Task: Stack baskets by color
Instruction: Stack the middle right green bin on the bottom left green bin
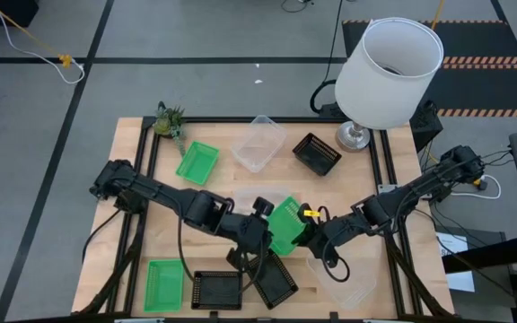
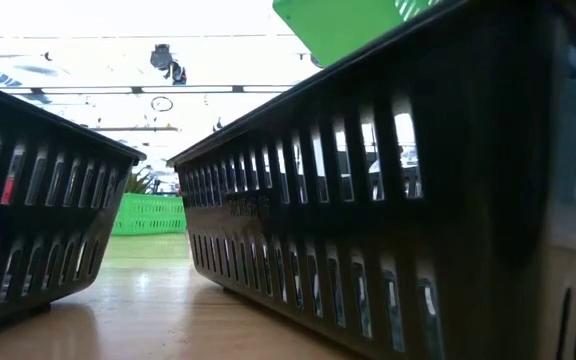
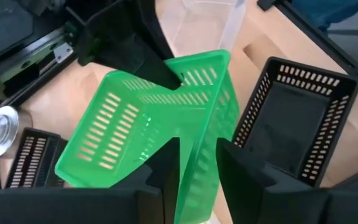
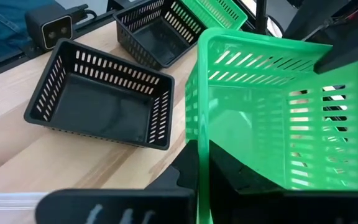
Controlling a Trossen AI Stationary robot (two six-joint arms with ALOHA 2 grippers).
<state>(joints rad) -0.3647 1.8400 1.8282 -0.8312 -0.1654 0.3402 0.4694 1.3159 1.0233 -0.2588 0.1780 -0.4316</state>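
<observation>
A: Grey floor all round; wooden table in the middle, white lampshade at its far right corner, small spiky plant at the far left.

B: Baskets, as they lie?

A: One green basket and one clear basket toward the far side, a black basket beside the lamp. Near edge: another green one at the left, then two black baskets close together, the second skewed. A clear one lies near right. Nothing is stacked yet, in my reading.

B: And the third green?

A: Lifted basket, off the table at centre, tilted, between both arms. Right gripper pinches one wall, jaws pressed onto the plastic. Left gripper straddles the adjoining rim, one finger each side, a gap showing on both sides; closed on it or not, I cannot tell.

B: Which relation decides the next move?

A: Looks like a hand-over. The rim runs straight between the left jaws, long axis pointing away from the left wrist toward the right gripper. The near-left green basket lies on the left arm's side, well apart from the right, so the left arm is the nearer carrier.
</observation>
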